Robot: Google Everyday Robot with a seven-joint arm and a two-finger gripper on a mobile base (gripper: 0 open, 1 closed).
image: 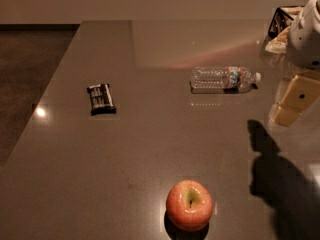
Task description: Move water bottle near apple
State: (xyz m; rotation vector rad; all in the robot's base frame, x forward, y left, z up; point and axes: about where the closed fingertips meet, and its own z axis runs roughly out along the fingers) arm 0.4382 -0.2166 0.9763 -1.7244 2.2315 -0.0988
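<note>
The water bottle (pixel 224 78) lies on its side on the grey table (pixel 150 144), toward the back right, with its white cap pointing right. The apple (pixel 189 204) stands at the table's front, well below the bottle and a little to its left. My gripper (pixel 294 101) hangs at the right edge of the view, to the right of the bottle's cap and slightly nearer. It is apart from the bottle and holds nothing that I can see. The white arm housing (pixel 306 34) is above it.
A dark rectangular snack bar (pixel 101 98) lies on the table's left side. A dark-framed container (pixel 281 20) stands at the back right corner. The table's left edge runs diagonally, with dark floor (pixel 25 74) beyond it. The arm's shadow (pixel 280 184) falls at the lower right.
</note>
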